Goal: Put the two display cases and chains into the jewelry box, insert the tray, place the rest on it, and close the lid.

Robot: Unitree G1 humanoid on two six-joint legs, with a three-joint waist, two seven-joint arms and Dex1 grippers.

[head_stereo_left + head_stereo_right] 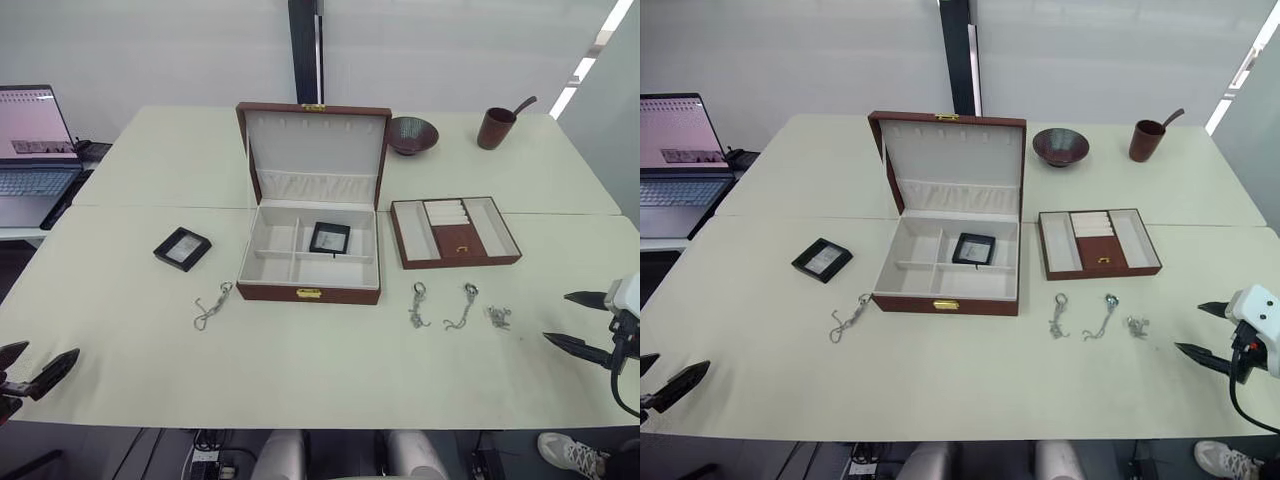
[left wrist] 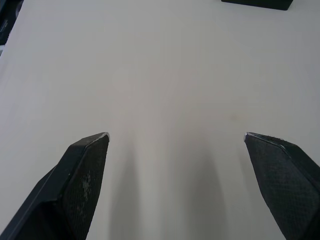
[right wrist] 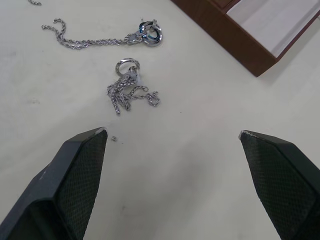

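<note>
Right wrist view has the right gripper (image 3: pixel 170 137) spread wide with nothing between its fingers, hovering over the pale table (image 3: pixel 200 165); just ahead of it lies a bunched chain (image 3: pixel 127 90), and beyond that a longer chain (image 3: pixel 100 40) stretched out, with a corner of the tray (image 3: pixel 240 35) close by. Left wrist view has the left gripper (image 2: pixel 175 137) likewise parted and empty above bare tabletop, with an edge of a black display case (image 2: pixel 257 3) far ahead.

From the head, taking the jewelry box (image 1: pixel 309 292) as the dial's centre: the right gripper (image 1: pixel 585 322) sits at about 4 o'clock near the table's edge, the left gripper (image 1: pixel 40 370) at about 8 o'clock near the front edge. Three chains lie in a row at 4 to 5 o'clock, in front of the tray (image 1: pixel 455 232), which rests at 3 o'clock, apart from the box. One more chain (image 1: pixel 211 307) lies at 7 o'clock, just off the box's front corner. One display case (image 1: pixel 182 248) lies on the table at 9 o'clock; the other display case (image 1: pixel 329 237) sits inside the box, in a rear compartment. The lid (image 1: pixel 313 150) stands upright, open, at 12 o'clock. A dark bowl (image 1: pixel 412 134) and a brown cup (image 1: pixel 495 127) stand at 1 to 2 o'clock, a laptop (image 1: pixel 35 150) far off at 10 o'clock
</note>
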